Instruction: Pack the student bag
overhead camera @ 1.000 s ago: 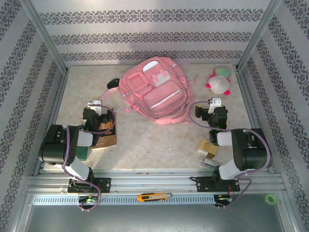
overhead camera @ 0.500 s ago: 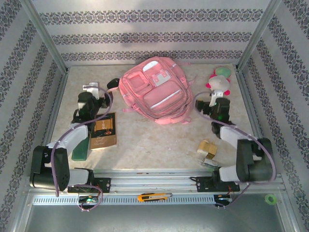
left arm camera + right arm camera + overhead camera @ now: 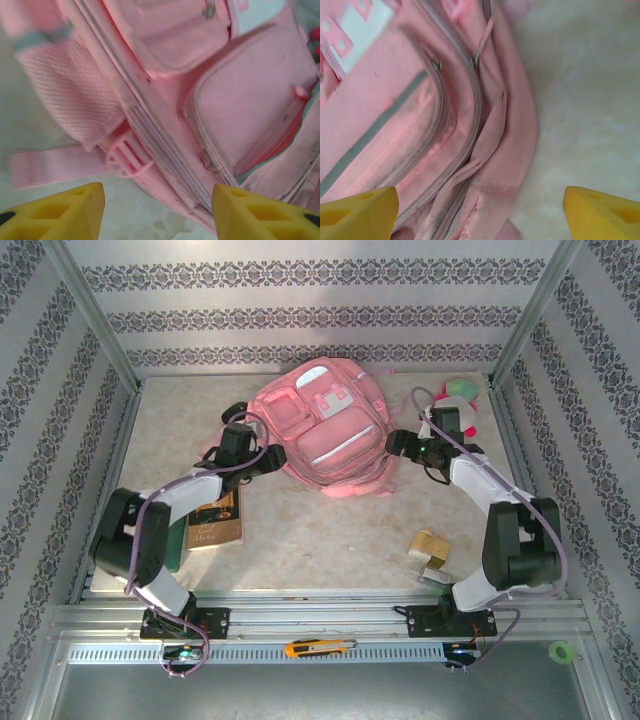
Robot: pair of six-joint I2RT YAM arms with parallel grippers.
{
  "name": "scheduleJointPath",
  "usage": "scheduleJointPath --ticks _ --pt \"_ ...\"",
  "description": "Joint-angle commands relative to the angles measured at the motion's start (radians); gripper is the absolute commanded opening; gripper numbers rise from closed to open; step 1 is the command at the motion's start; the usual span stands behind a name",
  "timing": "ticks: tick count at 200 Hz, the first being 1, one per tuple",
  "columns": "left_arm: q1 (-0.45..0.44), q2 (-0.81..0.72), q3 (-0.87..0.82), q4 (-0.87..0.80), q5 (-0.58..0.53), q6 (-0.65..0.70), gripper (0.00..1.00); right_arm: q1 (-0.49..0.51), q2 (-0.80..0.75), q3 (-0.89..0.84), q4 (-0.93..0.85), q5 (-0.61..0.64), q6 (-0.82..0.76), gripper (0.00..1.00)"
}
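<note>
Student bag point(image 3: 325, 430) lies flat, front pockets up, at the far centre of the table point(image 3: 320, 535); it is the largest item. Left gripper point(image 3: 266, 455) sits at the bag's left side. In the left wrist view its yellow fingers point(image 3: 60, 210) stand well apart with nothing clamped; between them lie the bag's side seam, a pink plastic strap loop point(image 3: 125, 159) and a webbing strap point(image 3: 50, 167) running left over the table. Right gripper point(image 3: 394, 443) sits at the bag's right side. Its fingers point(image 3: 355, 212) are spread wide and empty, with the bag's zipped edge and a strip of bare table between them; two zipper pulls point(image 3: 475, 61) show further along the seam. Plush toy point(image 3: 463, 390) rests far right, partly hidden by the right arm. A brown book point(image 3: 215, 523) lies near left, its far end covered by the left arm, and a dark green flat item point(image 3: 176, 548) touches its left edge. Small wooden blocks point(image 3: 430, 545) sit near right, well apart from the bag. An orange utility knife point(image 3: 318, 648) lies on the front rail.
</note>
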Motion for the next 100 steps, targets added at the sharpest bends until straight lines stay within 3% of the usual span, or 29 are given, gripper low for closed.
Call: scheduleJointPath --ticks 1,51,100 --pt "-0.03 0.042 0.053 0.015 0.033 -0.055 0.56 0.01 0.069 0.067 -0.063 -0.098 0.041 0.69" --pt "-0.077 0.175 0.084 0.087 0.033 -0.069 0.44 0.076 0.231 0.134 -0.047 -0.13 0.066 0.49" --pt "-0.121 0.228 0.057 0.093 0.026 -0.084 0.34 0.176 0.154 -0.038 -0.045 -0.101 0.105 0.44"
